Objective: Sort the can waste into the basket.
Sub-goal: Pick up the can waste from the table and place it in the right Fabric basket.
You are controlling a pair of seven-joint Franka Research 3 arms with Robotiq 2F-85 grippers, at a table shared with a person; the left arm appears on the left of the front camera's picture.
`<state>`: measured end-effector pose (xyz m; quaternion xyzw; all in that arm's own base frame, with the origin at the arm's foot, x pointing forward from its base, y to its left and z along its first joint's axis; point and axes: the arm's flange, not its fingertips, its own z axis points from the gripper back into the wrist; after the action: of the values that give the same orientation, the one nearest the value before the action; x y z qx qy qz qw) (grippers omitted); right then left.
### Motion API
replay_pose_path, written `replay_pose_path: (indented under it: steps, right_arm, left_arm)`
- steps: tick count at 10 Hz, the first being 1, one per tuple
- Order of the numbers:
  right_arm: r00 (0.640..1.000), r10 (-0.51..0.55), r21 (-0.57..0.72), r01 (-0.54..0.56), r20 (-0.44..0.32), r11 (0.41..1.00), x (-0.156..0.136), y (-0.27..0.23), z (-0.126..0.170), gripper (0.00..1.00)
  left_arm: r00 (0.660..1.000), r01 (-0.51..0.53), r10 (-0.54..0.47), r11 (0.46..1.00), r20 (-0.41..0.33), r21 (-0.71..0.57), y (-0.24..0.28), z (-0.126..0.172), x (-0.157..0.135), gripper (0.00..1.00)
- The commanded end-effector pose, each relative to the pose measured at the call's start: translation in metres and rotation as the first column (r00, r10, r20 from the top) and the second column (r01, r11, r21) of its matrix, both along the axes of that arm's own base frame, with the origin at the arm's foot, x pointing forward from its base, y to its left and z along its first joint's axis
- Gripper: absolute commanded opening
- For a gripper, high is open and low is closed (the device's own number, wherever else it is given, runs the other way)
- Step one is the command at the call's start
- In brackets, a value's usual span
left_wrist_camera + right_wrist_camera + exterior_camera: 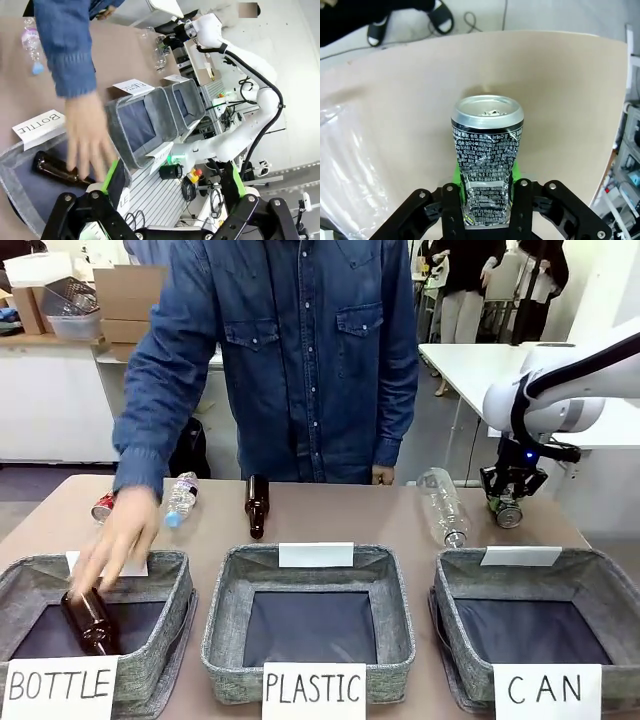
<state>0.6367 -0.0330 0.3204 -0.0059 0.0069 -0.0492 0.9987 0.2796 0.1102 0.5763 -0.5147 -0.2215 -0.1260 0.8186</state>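
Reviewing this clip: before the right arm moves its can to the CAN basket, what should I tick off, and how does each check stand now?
1. Right gripper shut on the dark, dented metal drink can with white print: ok.
2. Can lifted off the brown table: cannot tell.
3. Grey fabric basket signed CAN has room, dark floor bare: ok.
4. Clear plastic bottle lying beside the can, apart from it: cannot tell.
5. Person's hand away from that basket, at the grey basket signed BOTTLE: ok.
6. Left gripper open, holding nothing: ok.
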Motion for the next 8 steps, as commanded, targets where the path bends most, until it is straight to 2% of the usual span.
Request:
replay_pose_path:
  steps: [1,3,4,6,7,8]
  right_arm:
    - [0.999,-0.031,-0.057,0.03,-0.013,0.998,0.003,0.003,0.003,0.0]
    - [0.999,-0.042,-0.032,0.042,-0.005,0.999,0.003,-0.001,0.006,0.0]
    - [0.999,-0.046,-0.019,0.046,0.007,0.999,0.002,-0.004,0.01,0.32]
    - [0.998,-0.058,0.058,0.058,0.009,0.997,-0.01,-0.014,0.04,0.32]
    - [0.999,-0.045,0.065,0.044,0.022,0.997,-0.025,-0.022,0.07,0.32]
    - [1.0,-0.024,0.103,0.024,0.0,0.994,-0.046,-0.031,0.104,0.32]
  left_arm:
    - [1.0,-0.009,0.009,1.0,0.003,-0.015,0.0,0.006,-0.004,1.0]
    - [1.0,-0.009,0.009,1.0,0.003,-0.015,0.0,0.006,-0.004,1.0]
    - [1.0,-0.009,0.009,1.0,0.003,-0.015,0.0,0.006,-0.004,1.0]
    - [1.0,-0.001,0.001,1.0,0.009,0.002,0.0,0.003,-0.003,1.0]
    - [1.0,0.028,-0.028,0.997,-0.001,-0.078,-0.019,-0.006,0.006,1.0]
    - [0.993,0.07,-0.083,0.985,-0.078,-0.157,-0.047,-0.035,0.021,1.0]
